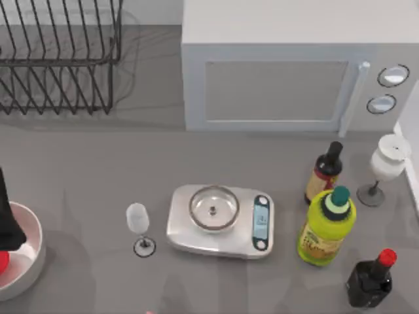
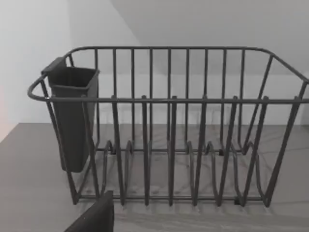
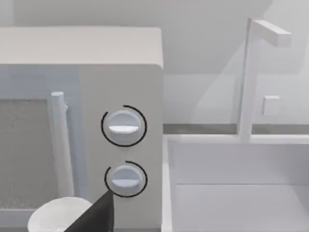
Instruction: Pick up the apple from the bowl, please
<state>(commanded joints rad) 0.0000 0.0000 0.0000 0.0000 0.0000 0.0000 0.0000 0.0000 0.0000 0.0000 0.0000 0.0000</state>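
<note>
The white bowl [image 1: 29, 261] with its grey rim sits at the table's far left edge, partly cut off by the picture. A sliver of the red apple [image 1: 2, 261] shows inside it. My left arm [image 1: 8, 219] reaches in as a black shape above the bowl's back rim, next to the apple. A dark part of my left gripper [image 2: 92, 218] shows in the left wrist view, which faces the dish rack [image 2: 169, 125]. A dark part of my right gripper [image 3: 94, 216] shows in the right wrist view, in front of the microwave [image 3: 82, 96].
A steel-dish scale [image 1: 220, 219] stands mid-table with a small wine glass [image 1: 139, 226] to its left. Right of it are a yellow bottle [image 1: 326, 229], two dark bottles [image 1: 324, 173] [image 1: 372, 278] and a white wine glass [image 1: 386, 163]. The microwave [image 1: 294, 65] and dish rack [image 1: 59, 59] line the back.
</note>
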